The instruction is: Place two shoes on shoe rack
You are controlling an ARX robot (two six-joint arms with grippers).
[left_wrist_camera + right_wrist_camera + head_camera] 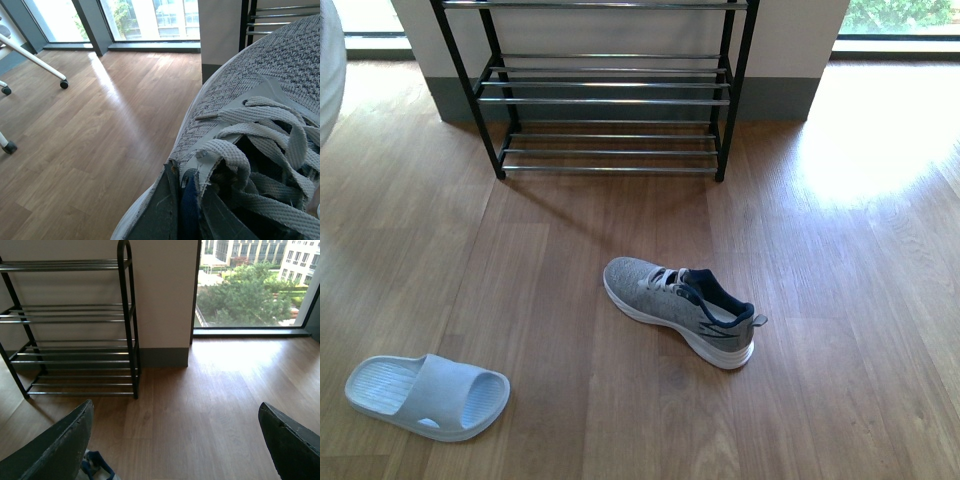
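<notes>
Zero sneakers occupy the shoe rack [610,100], at 12 o'clock from the grey sneaker [682,308] on the floor [520,260]. Left end effector [189,207] clamps the second sneaker [260,80]; right end effector [175,412] wide, empty.

Right end effector [175,407]: matte dark grey flat fingers [55,447], edges scuffed pale.

Grey sneaker [260,65] close-up, laces [270,125] loose; wood floor [90,130] below.
</notes>
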